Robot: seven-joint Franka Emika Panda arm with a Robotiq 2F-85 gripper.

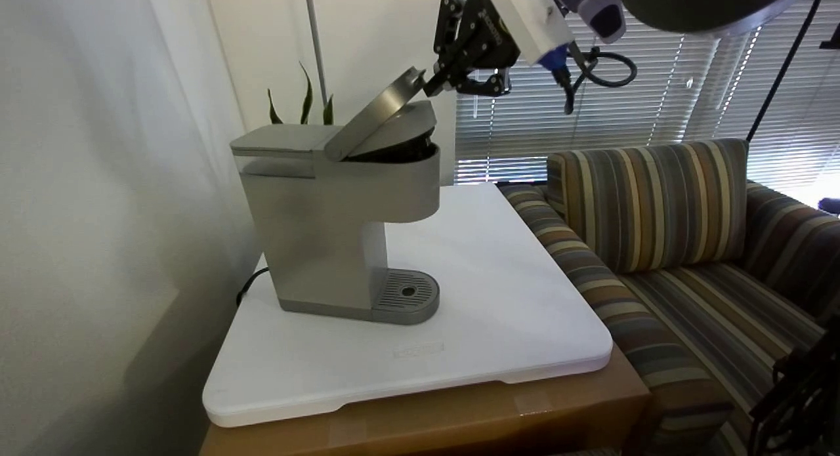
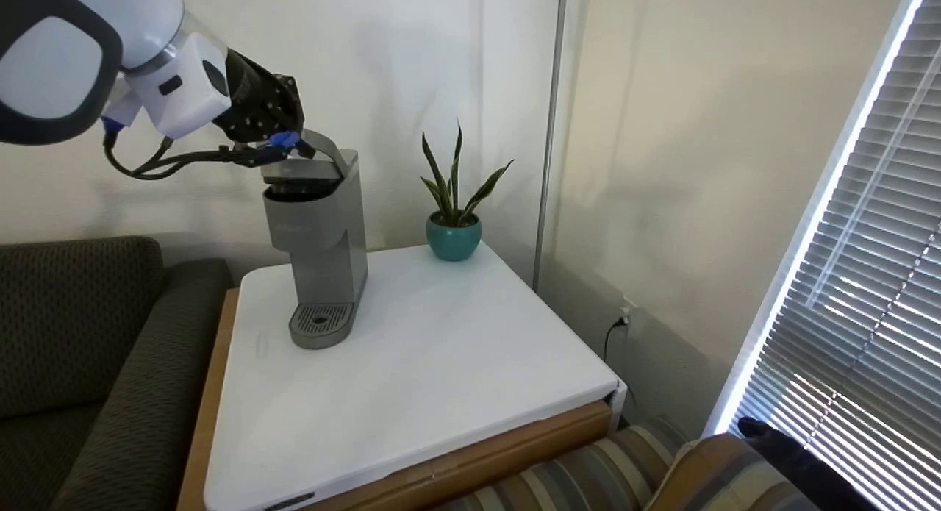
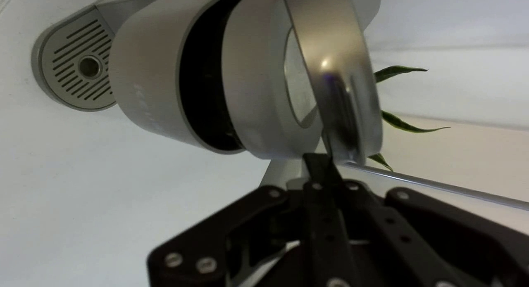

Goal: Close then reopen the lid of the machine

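The lid sits ajar atop a boxy grey coffee maker, at the left of a smooth white worktop beside a striped armchair. Black fingers, pressed together, grip nothing.

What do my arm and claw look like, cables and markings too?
The arm is white and rounded, with a pale, black-rimmed cap. The claw is black and angular, dotted with silvery screws; its pale lettering is too small to read. Black cables loop out, one from a blue fitting.

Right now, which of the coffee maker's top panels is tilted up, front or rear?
The front lid: it slants up over the dark opening, while the rear panel lies flat.
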